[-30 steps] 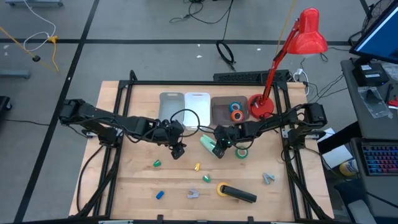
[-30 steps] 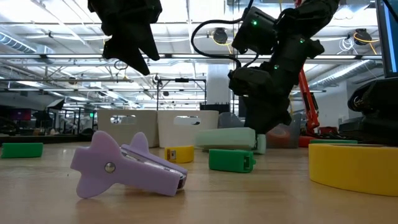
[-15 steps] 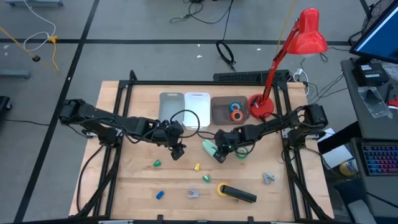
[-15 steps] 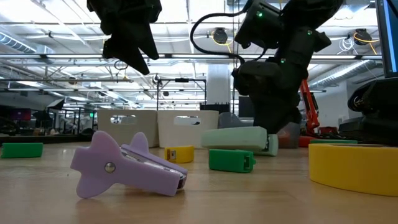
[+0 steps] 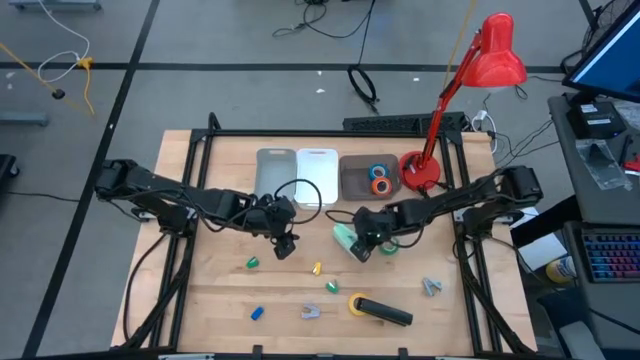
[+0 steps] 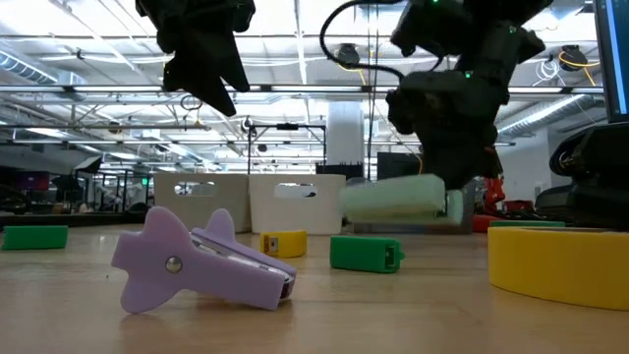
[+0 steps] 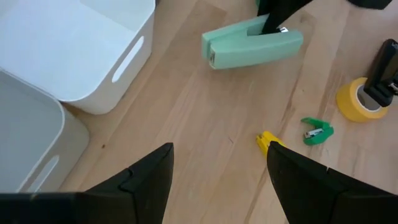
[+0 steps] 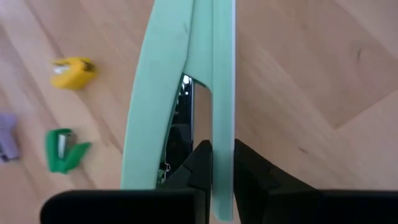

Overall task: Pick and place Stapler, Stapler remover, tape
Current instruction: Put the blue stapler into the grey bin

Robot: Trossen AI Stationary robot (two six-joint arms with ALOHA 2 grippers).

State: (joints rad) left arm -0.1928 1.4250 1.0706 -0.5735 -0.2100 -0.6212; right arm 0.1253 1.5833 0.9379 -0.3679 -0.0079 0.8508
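My right gripper [image 5: 362, 246] is shut on a mint-green stapler [image 5: 347, 238], which hangs above the table's middle; it also shows in the low view [image 6: 396, 197]. My left gripper [image 5: 285, 243] is open and empty, held above the table to the stapler's left, its fingers wide apart in the left wrist view [image 7: 217, 186]. A green tape roll [image 5: 389, 248] lies beside my right gripper. Blue and orange tape rolls [image 5: 379, 178] lie in the brown bin. A yellow tape roll [image 5: 357, 303] lies against a black stapler [image 5: 386, 313] near the front edge. My right gripper pinches the stapler's thin base [image 8: 222, 158] between its two fingers. One finger [image 8: 198, 167] is in the gap between the top arm and the base, and the other [image 8: 250, 174] is outside the base. The fingers lie across the stapler [image 7: 268, 28], which hangs level, clear of the table.
A grey bin [image 5: 275, 172], a white bin [image 5: 317, 170] and the brown bin stand along the far edge, beside a red lamp's base [image 5: 420, 170]. Small staple removers lie toward the front: green [image 5: 252, 263], yellow [image 5: 317, 268], blue [image 5: 257, 312], purple [image 6: 197, 261], grey [image 5: 432, 287].
My right gripper has risen and gone a little toward the table's right edge. The mint-green stapler, which lay on the table, is now lifted clear and stays level.
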